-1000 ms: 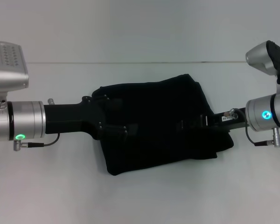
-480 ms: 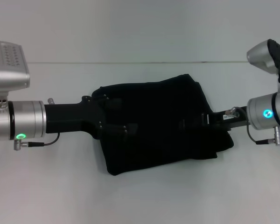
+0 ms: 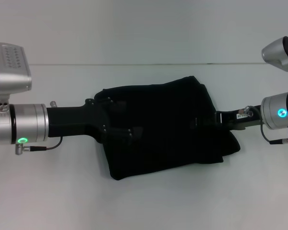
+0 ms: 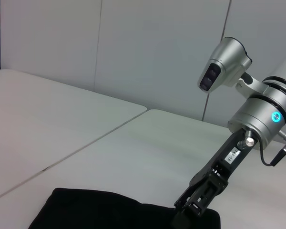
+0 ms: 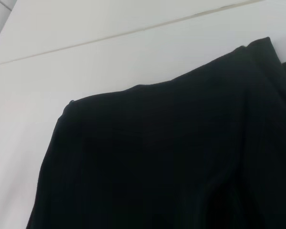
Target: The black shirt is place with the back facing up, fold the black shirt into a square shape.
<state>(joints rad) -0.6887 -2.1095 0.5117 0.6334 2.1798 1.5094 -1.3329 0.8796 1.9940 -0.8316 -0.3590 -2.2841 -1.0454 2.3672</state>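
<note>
Even, bright light washes the white worktop [image 3: 149,206], with only faint shadow beneath the black shirt [image 3: 163,129], whose folds sink into near-featureless black; focus holds sharp.

The tabletop [image 3: 149,201] is plain white and matte, filling most of the head view. A thin dark seam [image 3: 134,64] crosses it from side to side toward the far end, splitting it into a near slab and a far slab. In the left wrist view the same seam [image 4: 86,148] runs diagonally across the white surface. Behind the tabletop stands a pale grey wall [image 4: 148,47], made of flat panels set side by side with narrow vertical joints [image 4: 98,45] between them.
</note>
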